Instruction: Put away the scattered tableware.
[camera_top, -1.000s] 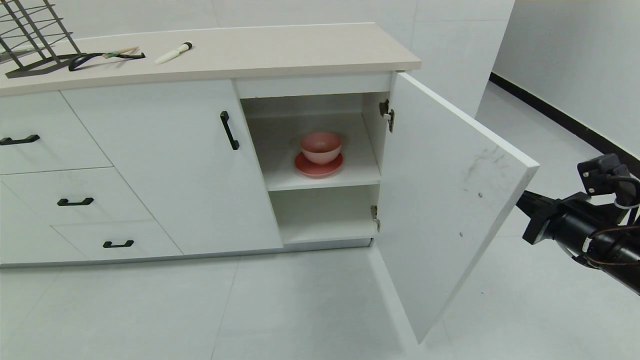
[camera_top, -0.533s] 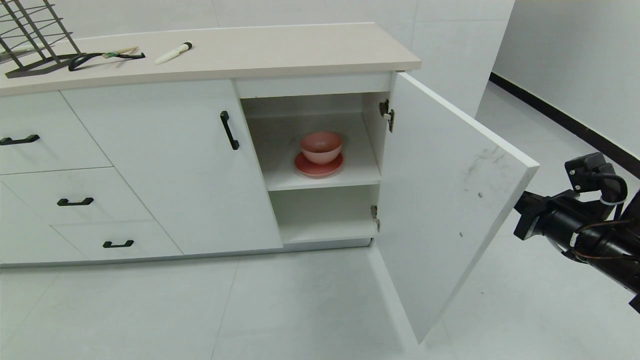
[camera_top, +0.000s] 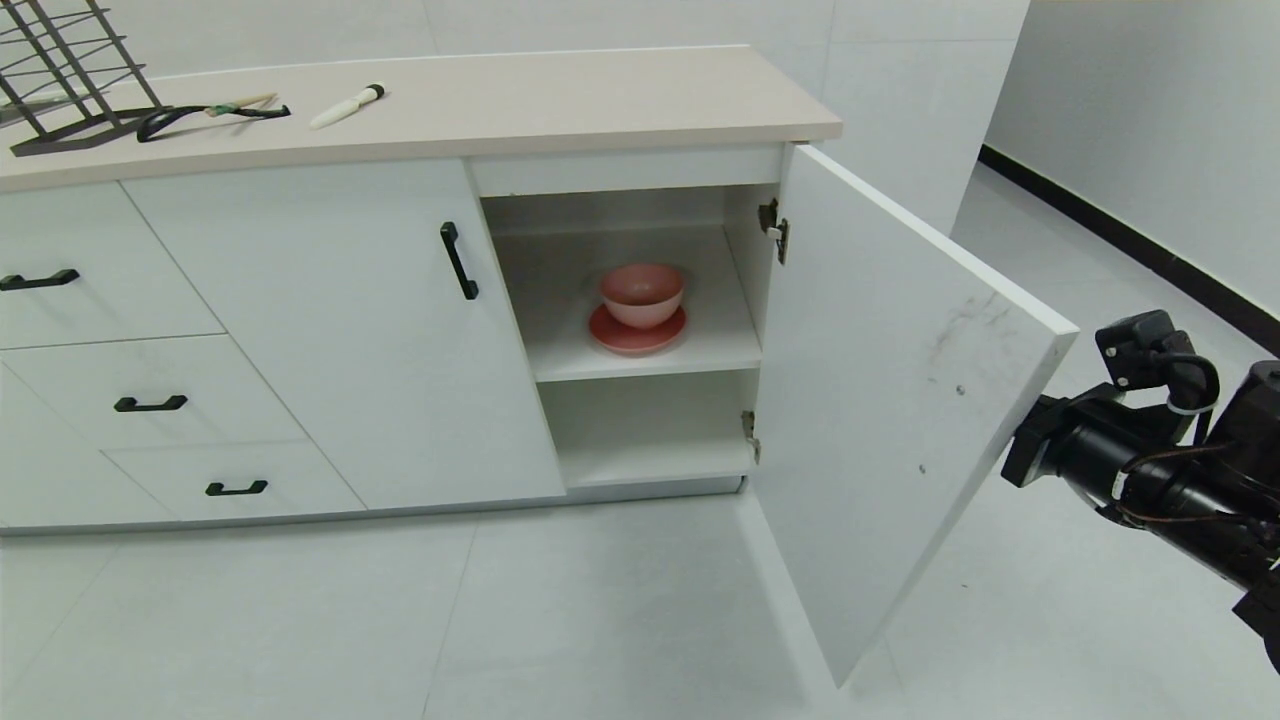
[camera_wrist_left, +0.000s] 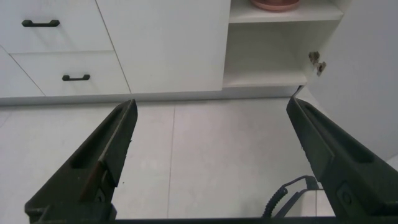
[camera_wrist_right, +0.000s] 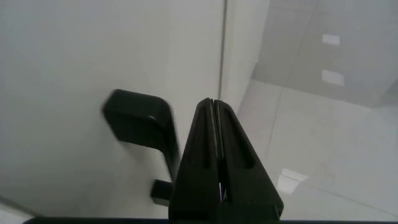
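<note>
Bowl (camera_top: 642, 294) stacked on plate (camera_top: 637, 335) on shelf (camera_top: 710, 352) behind open door (camera_top: 880, 400). Right gripper (camera_wrist_right: 214, 109), tips pressed together, at door's outer side, just beside handle (camera_wrist_right: 140, 118); contact not discernible. Left gripper (camera_wrist_left: 211, 104) spread wide, holding nothing, well above floor (camera_wrist_left: 205, 162), facing cabinets. Likely hazards: closed tip skidding off smooth panel or snagging under handle during a push; too hard a swing slamming door and jolting bowl off plate. Knife (camera_top: 347, 105) on tabletop (camera_top: 600, 90), well apart from door, not yet stored.

Black wire rack (camera_top: 70, 135) on beige countertop (camera_top: 550, 95), white drawers (camera_top: 110, 300), grey tiled floor (camera_top: 500, 620)
</note>
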